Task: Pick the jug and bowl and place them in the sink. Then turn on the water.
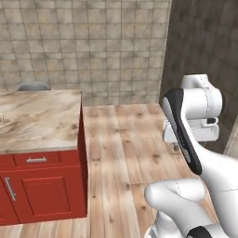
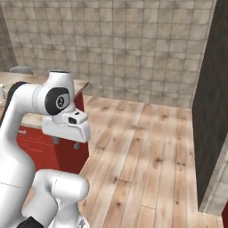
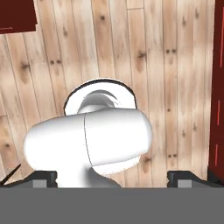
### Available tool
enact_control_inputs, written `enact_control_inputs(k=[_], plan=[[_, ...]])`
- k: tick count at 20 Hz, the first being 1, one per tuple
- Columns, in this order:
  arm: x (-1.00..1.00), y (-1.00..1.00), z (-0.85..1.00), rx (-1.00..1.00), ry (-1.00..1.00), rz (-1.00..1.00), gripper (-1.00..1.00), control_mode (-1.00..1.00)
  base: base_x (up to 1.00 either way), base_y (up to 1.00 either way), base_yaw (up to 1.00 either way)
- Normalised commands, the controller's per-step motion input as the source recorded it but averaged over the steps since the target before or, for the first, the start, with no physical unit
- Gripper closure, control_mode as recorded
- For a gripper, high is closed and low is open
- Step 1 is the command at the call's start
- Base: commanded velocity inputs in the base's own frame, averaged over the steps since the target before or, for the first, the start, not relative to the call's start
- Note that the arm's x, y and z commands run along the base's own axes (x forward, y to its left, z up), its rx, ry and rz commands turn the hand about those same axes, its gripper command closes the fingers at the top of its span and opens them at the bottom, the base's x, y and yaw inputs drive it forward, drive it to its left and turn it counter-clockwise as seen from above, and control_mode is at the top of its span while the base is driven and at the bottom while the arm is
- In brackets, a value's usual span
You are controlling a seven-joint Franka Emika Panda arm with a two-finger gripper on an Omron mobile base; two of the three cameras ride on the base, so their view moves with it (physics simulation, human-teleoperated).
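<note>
My gripper [image 2: 66, 143] hangs open over the wooden floor to the right of the counter and points straight down with nothing between its fingers. In the left base view the gripper [image 1: 179, 145] sits under the white hand, in front of the dark wall. In the hand view the two fingertips [image 3: 46, 177] stand wide apart above floor planks. A small white thing [image 1: 1, 120] stands on the counter, cut by the frame's left edge; it may be the jug, but too little shows to tell. The bowl, the sink and the water are out of view.
A marble-topped counter [image 1: 42, 118] on red cabinets [image 1: 46, 190] fills the left. A grey rounded top [image 1: 33, 86], like a stool seat, shows behind its far edge. A tiled wall [image 1: 93, 46] closes the back and a dark wall [image 2: 209, 111] the right. Open wooden floor [image 2: 142, 147] lies between.
</note>
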Motion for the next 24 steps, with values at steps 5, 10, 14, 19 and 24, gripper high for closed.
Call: enact_control_inputs(k=[5, 10, 14, 19, 24], plan=[[0.0, 0.0, 0.0, 0.0, 0.0, 0.0, -1.0, 1.0, 0.82, 0.57, 0.12], [0.0, 0.0, 0.0, 0.0, 0.0, 0.0, -1.0, 1.0, 0.57, 0.63, 0.08], [0.0, 0.0, 0.0, 0.0, 0.0, 0.0, -1.0, 1.0, 0.23, 0.65, -0.01], [0.0, 0.0, 0.0, 0.0, 0.0, 0.0, -1.0, 1.0, 0.33, 0.74, -0.02], [0.0, 0.0, 0.0, 0.0, 0.0, 0.0, -1.0, 1.0, 0.48, 0.64, -0.02]])
